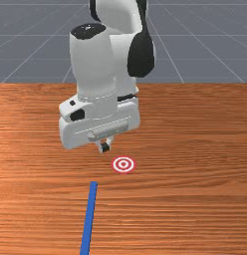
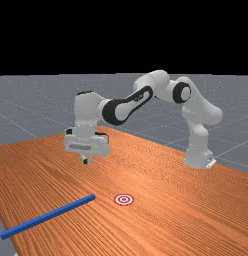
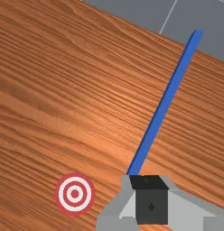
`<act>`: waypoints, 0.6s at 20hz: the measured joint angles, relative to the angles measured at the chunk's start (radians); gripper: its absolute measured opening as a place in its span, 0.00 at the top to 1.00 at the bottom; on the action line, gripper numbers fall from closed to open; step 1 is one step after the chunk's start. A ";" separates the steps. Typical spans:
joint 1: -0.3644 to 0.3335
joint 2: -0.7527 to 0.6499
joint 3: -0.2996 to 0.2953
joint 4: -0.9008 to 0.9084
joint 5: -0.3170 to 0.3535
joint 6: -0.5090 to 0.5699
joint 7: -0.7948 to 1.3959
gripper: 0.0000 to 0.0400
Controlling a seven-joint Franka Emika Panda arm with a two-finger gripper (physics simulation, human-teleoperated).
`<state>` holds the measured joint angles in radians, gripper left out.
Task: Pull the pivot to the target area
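My gripper (image 1: pixel 104 147) hangs above the table with its fingertips together and nothing between them; in the far view the gripper (image 2: pixel 86 161) is clearly higher than the wood. A long, thin blue bar (image 1: pixel 89 216) has its arm-side end close to the fingertips, with space between. That blue bar (image 2: pixel 48 216) stretches away from the arm. The red-and-white ring target (image 1: pixel 123 164) is to the front view's right of the bar's arm-side end. In the wrist view the gripper (image 3: pixel 150 182) covers wood beside the end of the blue bar (image 3: pixel 163 106), and the target (image 3: pixel 75 194) is off to one side.
The wooden table (image 2: pixel 161 185) carries the bar and the flat target. The bar's far end juts out past the table's edge, over the grey floor (image 3: pixel 145 13). The arm's base stands at the far view's right.
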<state>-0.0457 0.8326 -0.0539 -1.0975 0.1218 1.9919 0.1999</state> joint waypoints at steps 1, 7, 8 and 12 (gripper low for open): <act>-0.001 0.016 0.001 0.024 0.001 0.003 0.000 1.00; -0.029 0.118 0.034 0.160 0.042 -0.057 -0.019 1.00; -0.026 0.124 0.031 0.149 0.037 -0.040 -0.018 1.00; -0.014 0.108 0.018 0.033 0.024 0.103 -0.022 1.00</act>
<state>-0.0599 0.9404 -0.0361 -1.0643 0.1461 2.0954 0.1780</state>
